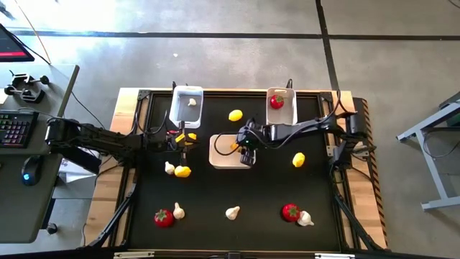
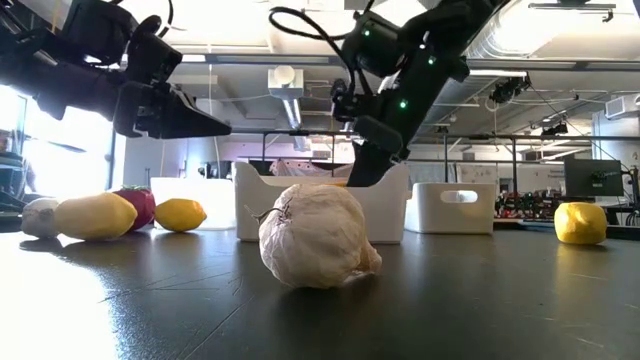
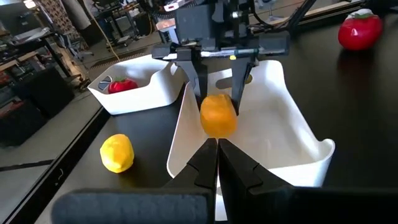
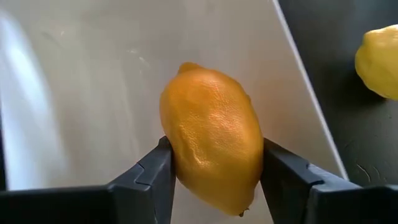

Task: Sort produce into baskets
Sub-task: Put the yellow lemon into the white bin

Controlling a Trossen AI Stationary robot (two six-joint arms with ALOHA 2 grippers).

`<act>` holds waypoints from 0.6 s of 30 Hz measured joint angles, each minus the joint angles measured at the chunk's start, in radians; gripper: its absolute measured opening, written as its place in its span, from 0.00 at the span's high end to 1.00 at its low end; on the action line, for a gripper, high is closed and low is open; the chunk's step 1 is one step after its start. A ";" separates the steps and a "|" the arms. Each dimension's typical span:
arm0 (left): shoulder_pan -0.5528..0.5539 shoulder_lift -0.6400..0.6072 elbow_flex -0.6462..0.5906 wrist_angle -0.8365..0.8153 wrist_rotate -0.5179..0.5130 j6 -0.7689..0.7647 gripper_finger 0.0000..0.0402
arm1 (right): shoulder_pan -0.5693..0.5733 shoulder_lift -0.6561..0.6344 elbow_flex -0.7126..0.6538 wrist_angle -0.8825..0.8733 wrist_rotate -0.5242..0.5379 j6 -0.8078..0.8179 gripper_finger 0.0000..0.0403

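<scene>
A garlic bulb point(image 2: 318, 236) sits closest to the low camera, on the black tabletop point(image 1: 237, 194) toward its front edge. Behind it, at the middle of the tabletop, the right gripper point(image 4: 214, 165) is clamped on an orange lemon point(image 4: 211, 149), its two fingers point(image 4: 149, 177) pressing the fruit's opposite sides and standing about half apart. The lemon hangs just above the floor of the wide white bin point(image 3: 280, 124), which lies tilted, near that bin's middle in the high view. The fruit's long axis runs up and down between the fingers, leaning a little, with one pointed end up and the other poking out below the fingertips.

The left gripper point(image 3: 217, 155) hovers just left of the wide bin, its fingers pressed together and holding nothing, pointing at the lemon.

At the tabletop's back edge, the left narrow bin point(image 1: 187, 105) holds one garlic bulb and the right narrow bin point(image 1: 282, 105) one red fruit point(image 1: 277, 101). A yellow lemon point(image 1: 235, 115) lies between them
</scene>
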 joint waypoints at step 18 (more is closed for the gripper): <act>0.000 0.000 0.000 -0.031 0.000 -0.030 1.00 | 0.023 0.016 0.009 0.039 -0.001 -0.052 0.30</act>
